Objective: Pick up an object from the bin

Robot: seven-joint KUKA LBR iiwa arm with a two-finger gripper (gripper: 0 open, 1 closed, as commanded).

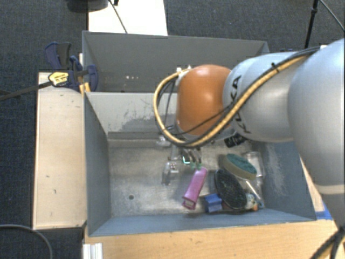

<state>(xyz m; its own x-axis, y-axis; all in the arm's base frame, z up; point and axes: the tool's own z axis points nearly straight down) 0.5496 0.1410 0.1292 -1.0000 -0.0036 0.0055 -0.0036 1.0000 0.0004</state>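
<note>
The end effector [172, 171] is hanging low over the floor of the grey metal bin [135, 193], near its middle, under the arm's orange cover [200, 99]. Whether it is released or clenched, I cannot tell from here, and I am seeing nothing gripped in it.

The nearest thing is the pink-purple oblong plastic bar [194, 188], lying tilted just right of the end effector and running down toward the front wall. I am judging it light, stiff and a little slick. Pinching across its narrow width at mid-length is looking like the safest hold, since the ends could pivot out.

Clutter is crowding its right side. A small blue block [212, 203] is sitting against its lower end, and a black oval brush-like pad [230, 190] is lying just beyond. A teal oval disc [241, 165] is resting further back, with clear plastic bits around it. The bar's left side is facing bare floor, so that is the easier side to approach.
</note>
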